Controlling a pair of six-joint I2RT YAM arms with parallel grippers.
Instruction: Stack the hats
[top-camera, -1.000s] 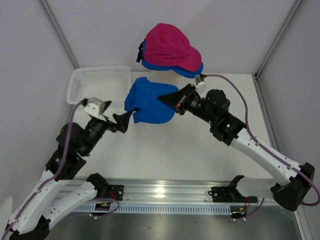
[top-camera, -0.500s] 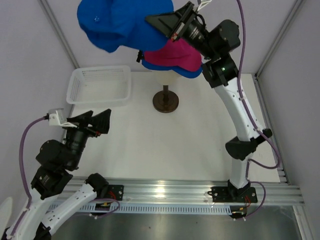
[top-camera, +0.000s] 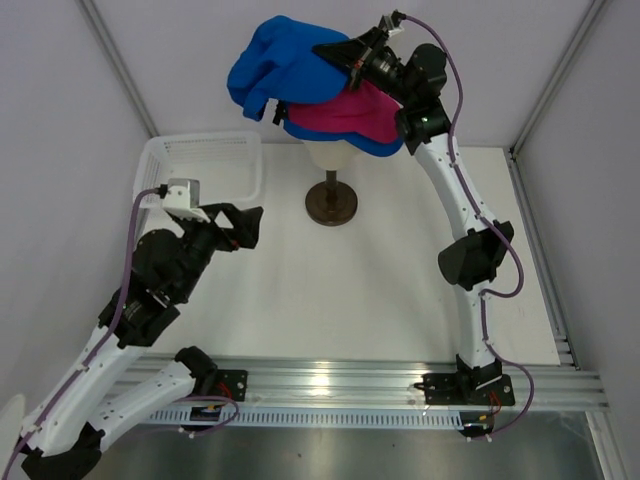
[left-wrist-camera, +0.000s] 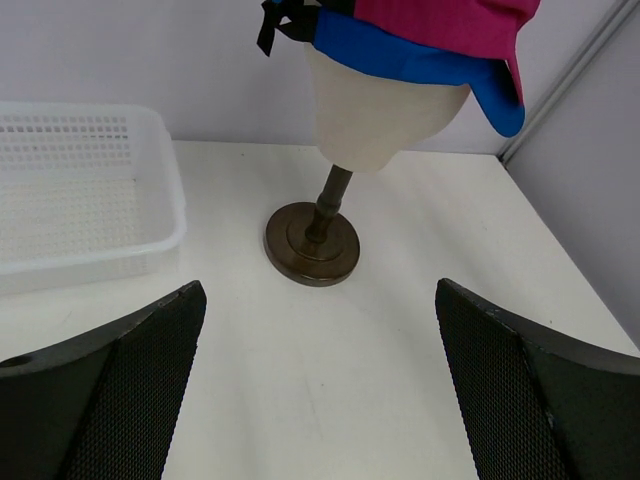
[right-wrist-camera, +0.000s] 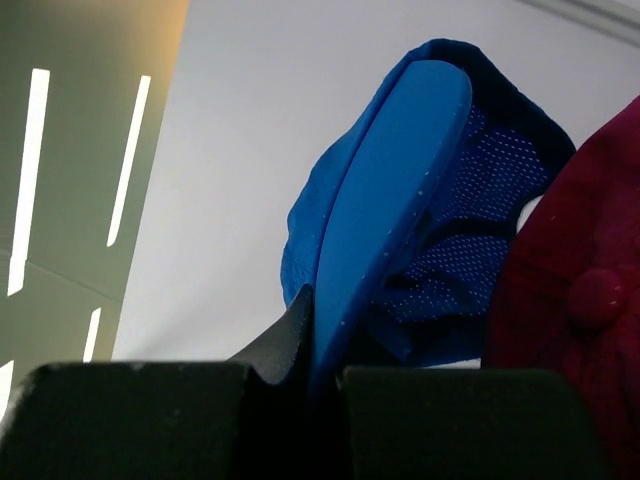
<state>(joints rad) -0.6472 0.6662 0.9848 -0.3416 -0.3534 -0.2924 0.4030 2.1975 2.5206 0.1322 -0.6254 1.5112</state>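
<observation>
Right claw (top-camera: 338, 52) clamps loose blue cap (top-camera: 270, 65) by its brim, high beside pink cap (top-camera: 345, 112), which sits over second blue cap (top-camera: 385, 146) on mannequin head (top-camera: 325, 160). Left claw (top-camera: 238, 226) gapes empty. Placing step; next likely: centre over pink crown, lower, release.

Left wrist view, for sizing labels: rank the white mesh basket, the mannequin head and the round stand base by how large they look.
1. white mesh basket: largest, though cut off at the left edge and nearer the camera.
2. mannequin head.
3. stand base: smallest.
</observation>
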